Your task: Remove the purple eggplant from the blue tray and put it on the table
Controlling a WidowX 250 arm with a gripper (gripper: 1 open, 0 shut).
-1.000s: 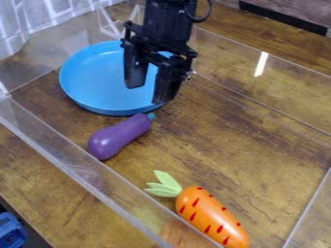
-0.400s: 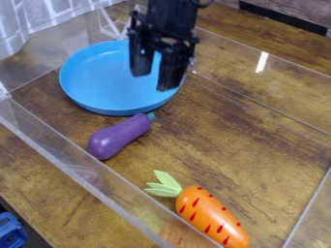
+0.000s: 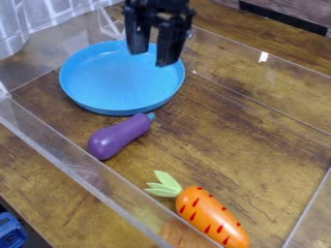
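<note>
Purple eggplant (image 3: 119, 137) lay on the table (image 3: 246, 136), just outside blue tray (image 3: 104, 82) rim, stem twd tray. Gripper (image 3: 153, 48) hung over tray's far edge, jaws apart, empty. Orange carrot (image 3: 203, 211) near front wall

A single camera looks down at an angle on the table (image 3: 258, 126) from close, high in front.

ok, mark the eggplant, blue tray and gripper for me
purple eggplant (image 3: 118, 137), camera view, middle of body
blue tray (image 3: 97, 82), camera view, bare floor
gripper (image 3: 154, 48), camera view, between fingertips
</note>
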